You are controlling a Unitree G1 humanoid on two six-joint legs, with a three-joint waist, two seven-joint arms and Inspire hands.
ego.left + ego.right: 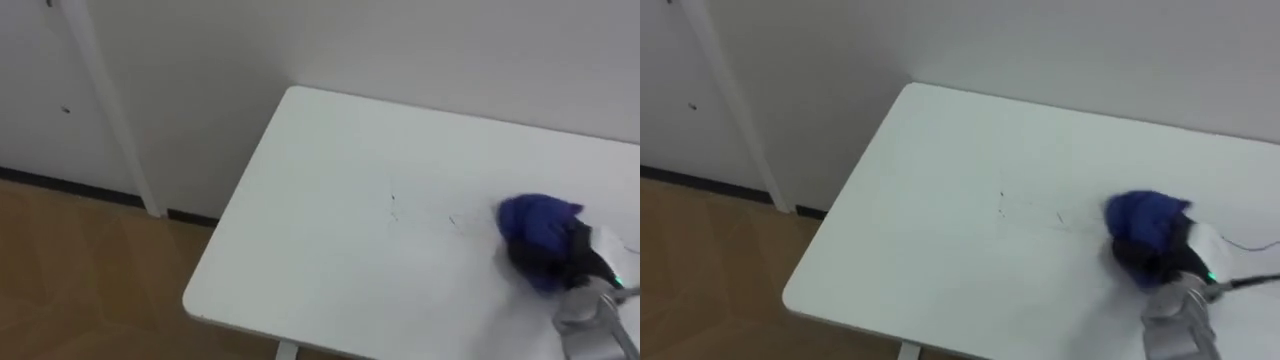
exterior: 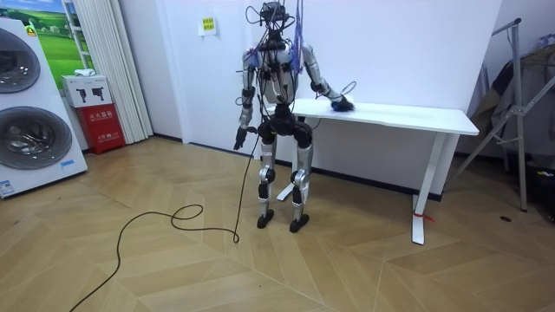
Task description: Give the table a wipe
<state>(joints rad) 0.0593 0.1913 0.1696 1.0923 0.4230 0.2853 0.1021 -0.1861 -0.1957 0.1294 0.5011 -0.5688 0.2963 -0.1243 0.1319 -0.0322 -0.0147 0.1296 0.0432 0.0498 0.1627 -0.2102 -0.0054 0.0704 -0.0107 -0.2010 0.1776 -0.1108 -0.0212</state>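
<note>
"Right hand (image 1: 560,262): where is it?"

"On my screen it rests on a bunched blue cloth (image 1: 538,222) on the white desk (image 1: 320,180), about midway between the rear and front edges and well apart from the left corners. The cloth wraps over the hand, so I cannot tell whether it grips or only presses. The left hand (image 2: 238,139) hangs at the robot's side."

"How will the cloth handle?"

"I judge it soft, light and limp, and it should slide easily on the smooth top. I would bear down on the middle of the bundle so no loose edge slips out. Faint marks (image 1: 393,205) lie just beside it."
</note>
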